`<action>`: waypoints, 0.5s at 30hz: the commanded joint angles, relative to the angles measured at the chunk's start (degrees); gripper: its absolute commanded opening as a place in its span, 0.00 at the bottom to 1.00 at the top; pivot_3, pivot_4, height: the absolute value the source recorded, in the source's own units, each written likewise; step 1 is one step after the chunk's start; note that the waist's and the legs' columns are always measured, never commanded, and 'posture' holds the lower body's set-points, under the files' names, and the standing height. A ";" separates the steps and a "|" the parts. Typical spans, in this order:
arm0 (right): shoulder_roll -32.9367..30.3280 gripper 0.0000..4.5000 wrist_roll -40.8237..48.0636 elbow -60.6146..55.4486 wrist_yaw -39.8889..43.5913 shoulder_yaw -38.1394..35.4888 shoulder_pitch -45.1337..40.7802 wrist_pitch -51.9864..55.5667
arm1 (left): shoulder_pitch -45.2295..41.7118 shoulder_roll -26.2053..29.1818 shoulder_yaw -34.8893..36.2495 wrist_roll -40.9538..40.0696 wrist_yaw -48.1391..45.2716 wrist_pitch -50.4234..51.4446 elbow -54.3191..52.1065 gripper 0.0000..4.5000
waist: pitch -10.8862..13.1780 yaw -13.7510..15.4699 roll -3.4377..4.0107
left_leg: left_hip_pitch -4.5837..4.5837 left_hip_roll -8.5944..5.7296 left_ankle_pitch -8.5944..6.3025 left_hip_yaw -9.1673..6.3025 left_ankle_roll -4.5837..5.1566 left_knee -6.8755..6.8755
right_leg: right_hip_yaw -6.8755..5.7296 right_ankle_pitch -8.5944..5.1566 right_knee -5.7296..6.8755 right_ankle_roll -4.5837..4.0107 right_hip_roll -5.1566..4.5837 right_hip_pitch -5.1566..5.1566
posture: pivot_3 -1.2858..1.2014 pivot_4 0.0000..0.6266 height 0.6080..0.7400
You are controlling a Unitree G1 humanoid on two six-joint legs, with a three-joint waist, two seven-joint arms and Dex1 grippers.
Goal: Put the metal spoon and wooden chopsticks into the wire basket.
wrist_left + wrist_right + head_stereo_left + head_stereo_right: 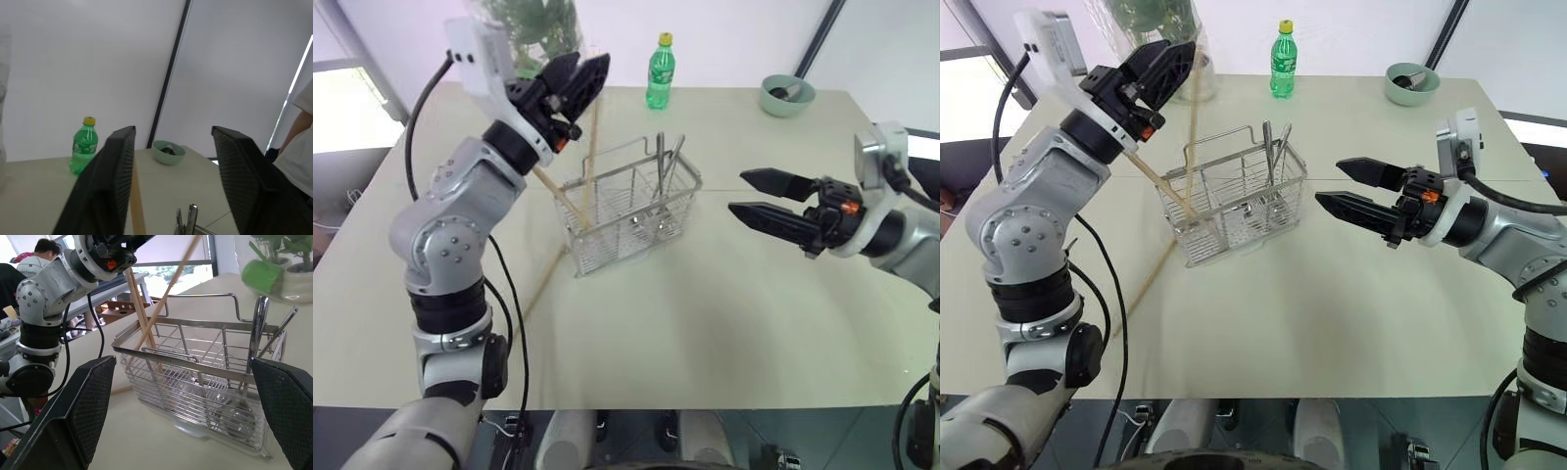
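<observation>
1. While its fingers stand partly apart, the left gripper [574, 80] holds nothing. It is raised above the far-left corner of the basket [628, 211], and one finger [105, 191] is just beside the top of the upright chopstick [593, 147]. I cannot tell if they touch.
2. This chopstick stands almost straight in the left part of the basket, which lies at 5 o'clock from the gripper in the head view. The second chopstick [558, 193] leans in the same part, with its top toward 10 o'clock.
3. The spoon [660, 166] stands in the right part of the basket, handle up, beside another metal utensil.
4. The third chopstick [543, 286] lies flat on the table [705, 343], outside the basket and starting near its near-left corner. Its long axis runs from 1 o'clock to 7 o'clock. It is at 6 o'clock from the left gripper, well below it and near the left arm.
5. I judge that this stick is what remains, and that the left arm is nearer to it.
6. The left forearm rises steeply and its gripper points up and forward. It would need to turn down to reach the table.
7. The right gripper [738, 193] is open and empty, level, pointing at 9 o'clock toward the basket, apart from it.
</observation>
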 commanded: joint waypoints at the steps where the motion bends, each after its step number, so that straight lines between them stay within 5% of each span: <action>1: -0.32 1.00 1.02 0.06 0.11 -1.39 -1.82 -0.94 | -1.64 -0.25 2.32 -2.42 2.34 -0.25 -2.81 0.99 | 0.00 -0.01 0.00 | 0.00 0.00 0.01 0.00 0.01 0.00 | 0.00 0.00 0.01 0.00 0.00 0.00 | 0.52 0.24 0.58; 8: 0.27 1.00 -0.01 1.76 0.67 -0.03 -3.12 -1.39 | -8.88 7.80 7.58 -5.42 5.86 2.98 -1.05 0.99 | 0.01 -0.03 0.00 | -0.01 0.00 0.01 0.00 0.02 0.02 | -0.01 0.00 0.01 0.01 0.04 -0.01 | 0.52 0.24 0.58; 15: 0.39 1.00 -1.79 4.26 2.51 1.01 -4.15 -2.69 | -11.23 25.18 12.75 -11.85 10.23 21.24 2.74 0.99 | 0.01 -0.18 0.02 | 0.02 0.00 0.02 0.01 0.02 0.01 | -0.01 0.02 0.09 0.05 0.14 -0.04 | 0.52 0.24 0.58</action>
